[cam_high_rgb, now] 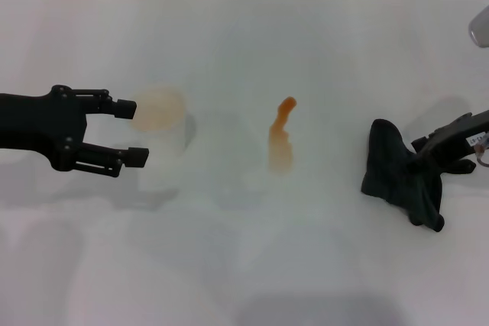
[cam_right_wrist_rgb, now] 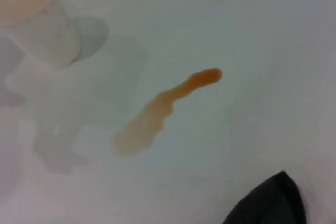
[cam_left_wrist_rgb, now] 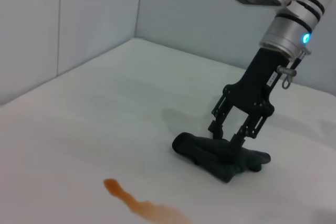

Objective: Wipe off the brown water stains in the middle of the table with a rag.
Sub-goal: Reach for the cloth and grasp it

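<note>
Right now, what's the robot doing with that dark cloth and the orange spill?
The right gripper is down on the rag at the right side of the table, fingers around its folds. The brown water stains are still in the middle, not yet wiped. The left gripper is open beside a white paper cup on the left.

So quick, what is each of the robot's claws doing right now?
Left gripper: open, holding nothing, beside the paper cup.
Right gripper: down on the rag, fingers pressed into it; they are still part open.
</note>
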You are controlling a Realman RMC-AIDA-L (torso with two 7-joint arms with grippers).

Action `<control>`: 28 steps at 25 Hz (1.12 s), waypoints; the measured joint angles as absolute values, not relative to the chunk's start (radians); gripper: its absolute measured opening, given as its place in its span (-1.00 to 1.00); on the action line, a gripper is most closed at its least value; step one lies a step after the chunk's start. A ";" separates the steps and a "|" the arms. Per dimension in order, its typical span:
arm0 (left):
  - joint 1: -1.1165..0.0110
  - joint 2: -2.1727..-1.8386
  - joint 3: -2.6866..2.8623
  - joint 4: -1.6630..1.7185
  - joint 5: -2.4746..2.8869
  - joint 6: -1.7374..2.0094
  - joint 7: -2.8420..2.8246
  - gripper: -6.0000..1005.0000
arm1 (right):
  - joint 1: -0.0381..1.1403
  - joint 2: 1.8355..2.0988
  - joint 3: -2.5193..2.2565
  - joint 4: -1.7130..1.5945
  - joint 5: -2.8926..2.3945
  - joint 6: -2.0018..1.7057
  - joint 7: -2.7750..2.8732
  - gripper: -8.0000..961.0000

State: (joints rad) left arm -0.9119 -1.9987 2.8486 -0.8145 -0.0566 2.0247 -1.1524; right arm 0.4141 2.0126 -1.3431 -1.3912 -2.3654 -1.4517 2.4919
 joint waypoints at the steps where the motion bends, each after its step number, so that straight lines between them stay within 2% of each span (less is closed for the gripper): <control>1: -0.911 -1.999 2.849 -0.814 -0.059 2.025 -1.152 0.77 | 0.414 2.013 -1.347 -1.391 -2.365 -1.451 2.494 0.34; 19: -0.906 -1.999 2.849 -0.814 -0.061 2.023 -1.147 0.77 | 0.417 2.014 -1.391 -1.338 -2.393 -1.402 2.506 0.33; 28: -0.907 -2.000 2.849 -0.814 -0.061 2.023 -1.146 0.77 | 0.426 2.015 -1.425 -1.328 -2.454 -1.395 2.546 0.24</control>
State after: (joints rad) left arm -0.9066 -1.9999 2.8486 -0.8145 -0.0615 2.0233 -1.1458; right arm 0.4264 2.0149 -1.4245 -1.3282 -2.4543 -1.3947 2.5458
